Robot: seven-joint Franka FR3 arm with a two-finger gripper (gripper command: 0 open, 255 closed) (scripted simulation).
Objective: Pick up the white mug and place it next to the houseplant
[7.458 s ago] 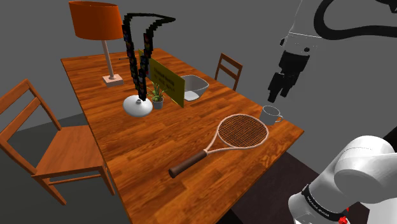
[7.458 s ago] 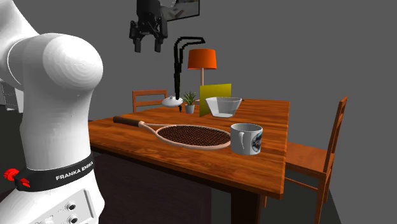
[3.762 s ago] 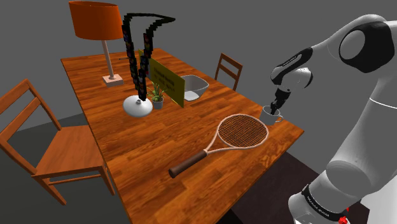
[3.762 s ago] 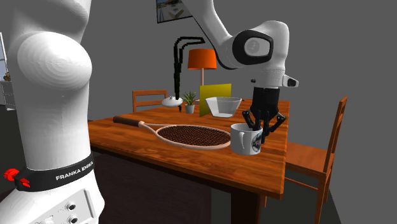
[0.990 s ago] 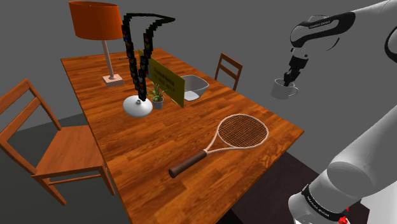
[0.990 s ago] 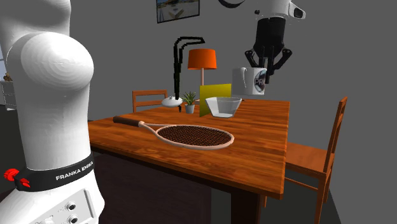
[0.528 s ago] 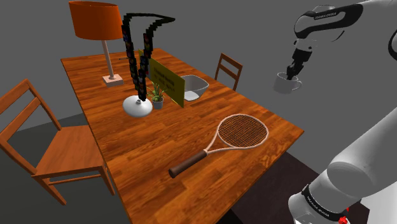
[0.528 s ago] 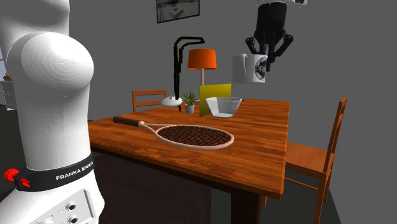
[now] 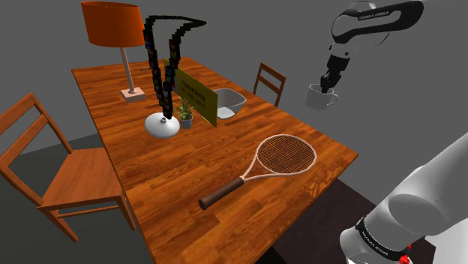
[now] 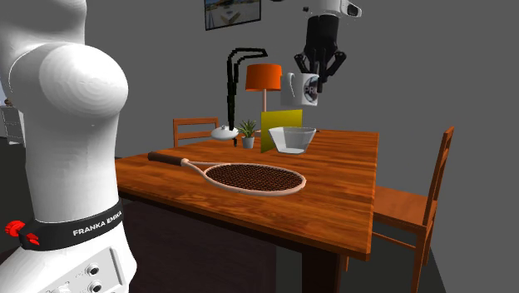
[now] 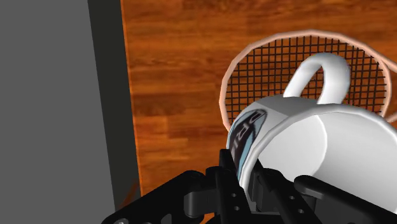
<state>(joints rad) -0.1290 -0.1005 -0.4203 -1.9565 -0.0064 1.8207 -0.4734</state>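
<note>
Half done: claw (image 9: 328,82) pinches the white mug (image 9: 321,98) at its rim; mug hangs high, well apart from the houseplant (image 9: 184,112). Carry step. Next: traverse to houseplant, descend to worktop (image 9: 157,180) just beside it, avoid yellow card (image 9: 196,96), release.

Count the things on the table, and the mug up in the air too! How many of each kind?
2 lamps: orange-shaded lamp, black bendy lamp
1 houseplant
1 yellow card
1 bowl
1 racket
1 mug, held up above the table
Total: 7 things
</note>
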